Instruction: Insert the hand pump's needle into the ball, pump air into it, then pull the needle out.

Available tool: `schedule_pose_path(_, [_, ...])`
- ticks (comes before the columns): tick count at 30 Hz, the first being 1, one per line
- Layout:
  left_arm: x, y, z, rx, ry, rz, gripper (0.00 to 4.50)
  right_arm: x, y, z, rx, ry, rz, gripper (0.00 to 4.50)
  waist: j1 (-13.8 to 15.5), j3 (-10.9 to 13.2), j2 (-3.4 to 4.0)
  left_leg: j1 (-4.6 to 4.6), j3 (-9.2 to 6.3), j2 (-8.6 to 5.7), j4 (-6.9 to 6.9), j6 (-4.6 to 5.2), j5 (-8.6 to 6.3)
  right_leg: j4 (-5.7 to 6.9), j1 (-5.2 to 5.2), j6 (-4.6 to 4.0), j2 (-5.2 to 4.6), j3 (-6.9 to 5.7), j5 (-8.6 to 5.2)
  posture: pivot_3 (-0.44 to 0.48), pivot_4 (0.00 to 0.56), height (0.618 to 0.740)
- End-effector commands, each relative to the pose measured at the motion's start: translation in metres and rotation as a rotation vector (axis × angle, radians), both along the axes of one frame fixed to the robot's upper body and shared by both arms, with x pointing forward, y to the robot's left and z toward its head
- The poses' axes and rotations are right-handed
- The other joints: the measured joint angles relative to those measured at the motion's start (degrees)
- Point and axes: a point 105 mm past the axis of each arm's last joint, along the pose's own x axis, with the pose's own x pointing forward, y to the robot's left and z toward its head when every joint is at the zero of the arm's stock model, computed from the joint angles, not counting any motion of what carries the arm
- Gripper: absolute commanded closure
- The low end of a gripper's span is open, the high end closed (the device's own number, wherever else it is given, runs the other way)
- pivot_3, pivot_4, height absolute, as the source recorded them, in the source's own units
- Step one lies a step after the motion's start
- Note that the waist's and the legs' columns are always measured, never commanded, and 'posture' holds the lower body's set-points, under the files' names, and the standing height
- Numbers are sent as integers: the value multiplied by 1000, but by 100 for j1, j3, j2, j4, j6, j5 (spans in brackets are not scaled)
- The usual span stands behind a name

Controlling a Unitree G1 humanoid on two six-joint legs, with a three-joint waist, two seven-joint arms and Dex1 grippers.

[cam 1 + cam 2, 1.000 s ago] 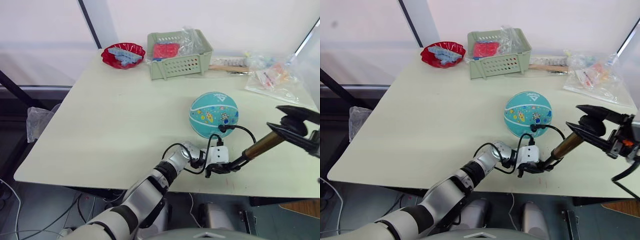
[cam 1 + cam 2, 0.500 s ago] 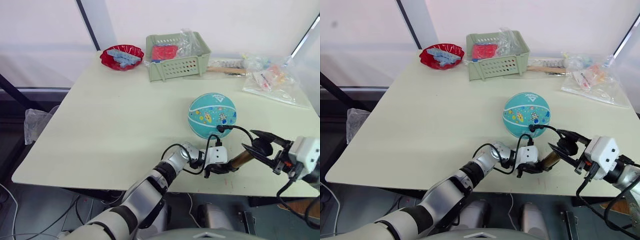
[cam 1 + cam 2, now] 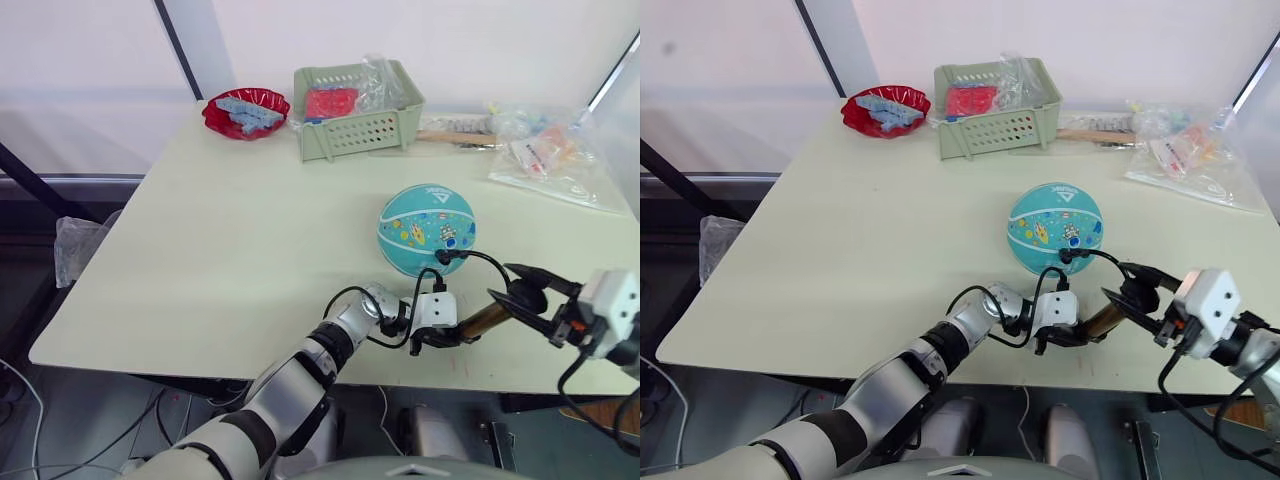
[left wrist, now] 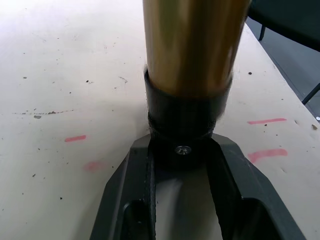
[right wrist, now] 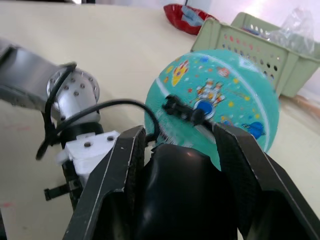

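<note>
Gripping the hand pump [image 3: 480, 322]: left pincer [image 3: 432, 338] clamps its base, right pincer [image 3: 520, 296] its handle; needle [image 5: 187, 114] in ball [image 3: 427, 229].

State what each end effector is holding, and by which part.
Left end effector grips the hand pump by its black lower end cap; right end effector grips the same pump by its black T-handle.

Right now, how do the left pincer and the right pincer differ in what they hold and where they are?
The left pincer grips the hand pump at its black bottom cap, low near the table; the right pincer grips the pump's black handle at the other end, farther right. The left is nearer the ball than the right. Both are shut on the same pump.
</note>
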Motion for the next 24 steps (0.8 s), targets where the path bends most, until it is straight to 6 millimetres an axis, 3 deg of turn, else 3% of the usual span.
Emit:
schedule_pose_path(1, [-10,52,-60,260,123,99,3540,-13,5,38,48,-69,61,2850,1,9,0,-2,-2,0,0,0,0,0,-1,0,0,-2,0,0,150,737])
schedule_pose_path(7, [-11,52,-60,261,123,89,3540,-26,-7,89,75,-116,50,2850,6,32,4,-6,2,0,1,0,0,-1,-1,0,-5,-1,0,0,150,737])
schedule_pose_path(13, [-12,50,-60,260,123,83,3540,-32,-12,116,85,-133,43,2850,7,45,-4,-11,4,1,1,0,0,-1,0,1,-10,-2,0,0,150,737])
schedule_pose_path(18, [-12,50,-60,260,123,81,3540,-32,-11,122,87,-128,50,2851,8,49,-6,-12,6,1,1,0,0,-2,-1,1,-11,0,0,0,150,737])
schedule_pose_path(24, [-11,49,-59,257,121,85,3540,-17,-8,80,57,-51,29,2873,5,43,-27,-9,5,2,1,0,0,-2,-2,2,-10,-2,0,0,150,737])
